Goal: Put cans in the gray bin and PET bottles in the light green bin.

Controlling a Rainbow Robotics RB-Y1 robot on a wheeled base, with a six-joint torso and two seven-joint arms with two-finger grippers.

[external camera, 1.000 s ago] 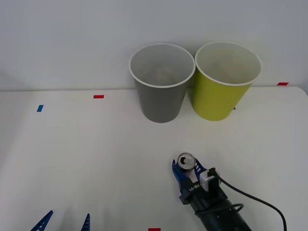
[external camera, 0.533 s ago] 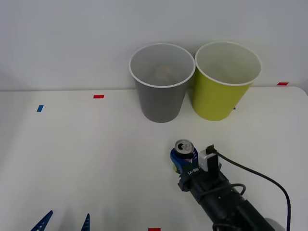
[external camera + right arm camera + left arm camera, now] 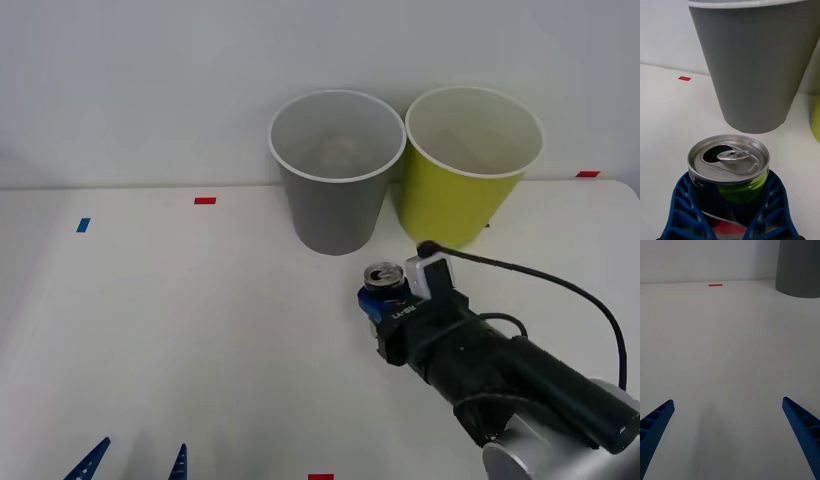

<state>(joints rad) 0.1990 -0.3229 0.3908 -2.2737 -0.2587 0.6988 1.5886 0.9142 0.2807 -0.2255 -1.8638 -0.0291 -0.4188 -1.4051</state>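
One small can [image 3: 729, 168] is sitting upright between the right gripper's [image 3: 385, 315] ribbed blue fingers, which are clamping its smooth, thin metal body; probably light, dentable and slippery. Just ahead, the tapered gray bin [image 3: 336, 170] is standing. Parked low, the left gripper [image 3: 728, 435] is gaping.

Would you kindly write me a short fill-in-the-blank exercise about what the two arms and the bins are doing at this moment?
1. The right gripper holds the ____ upright between its blue fingers.
2. Directly ahead of the right gripper stands the ____ bin.
3. The light green bin stands on the gray bin's ____ side.
4. The left gripper waits low over the table with its fingers ____.

Missing words: can; gray; right; open
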